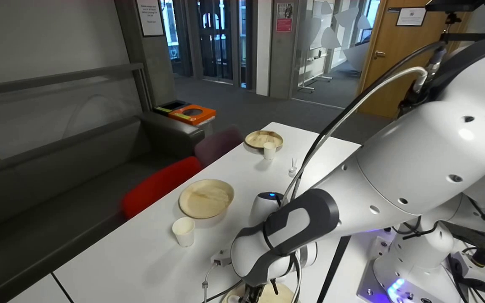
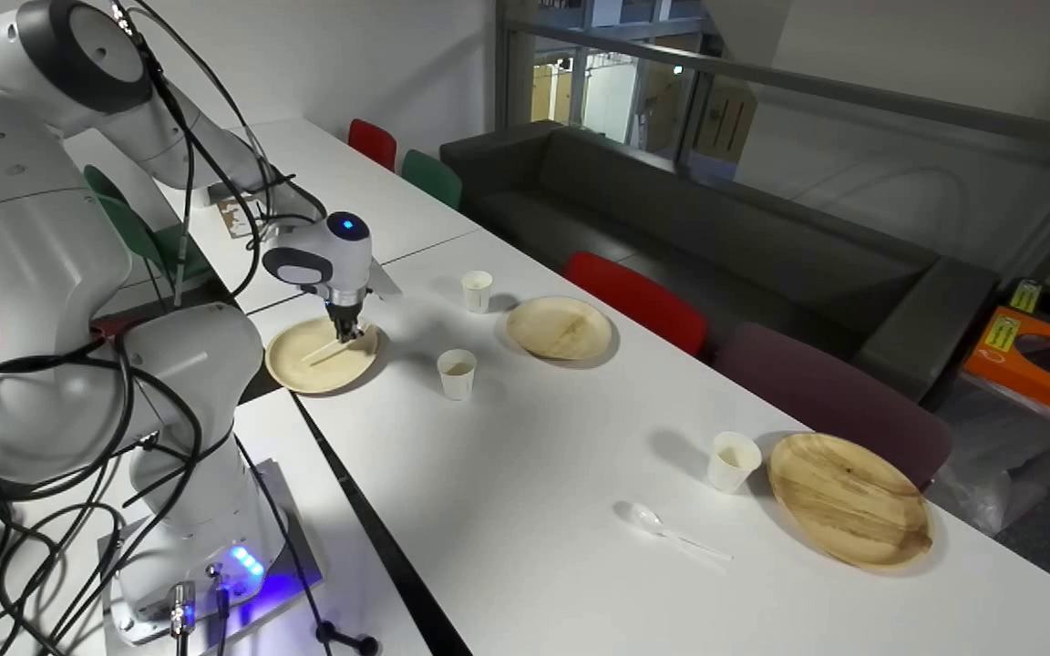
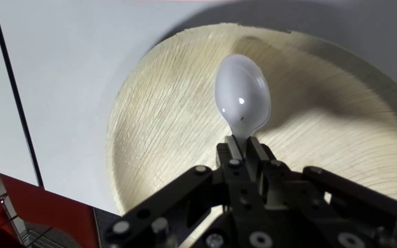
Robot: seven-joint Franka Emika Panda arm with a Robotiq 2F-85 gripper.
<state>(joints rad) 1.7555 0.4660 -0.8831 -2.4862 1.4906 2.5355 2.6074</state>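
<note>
My gripper [image 3: 242, 146] is shut on a white plastic spoon [image 3: 241, 89], gripping it at the neck just behind the bowl. The bowl sticks out past the fingertips, and its shadow falls to the side on the plate. The gripper is over a round wooden plate [image 3: 171, 113]. In an exterior view the gripper [image 2: 348, 335] points down over the plate [image 2: 290, 375], and the pale spoon handle [image 2: 324, 351] slants across it. I cannot tell whether the handle touches the plate. In an exterior view the plate [image 1: 279, 294] is cut off by the lower edge.
Paper cups [image 2: 458, 374], [image 2: 477, 290] stand near the held spoon's plate. A second plate [image 2: 560, 328] lies at the table's far side. A third plate [image 2: 850, 501], a cup [image 2: 733, 461] and another white spoon [image 2: 648, 519] are farther along. Chairs [image 1: 162, 185] and a sofa [image 1: 57, 189] line the table.
</note>
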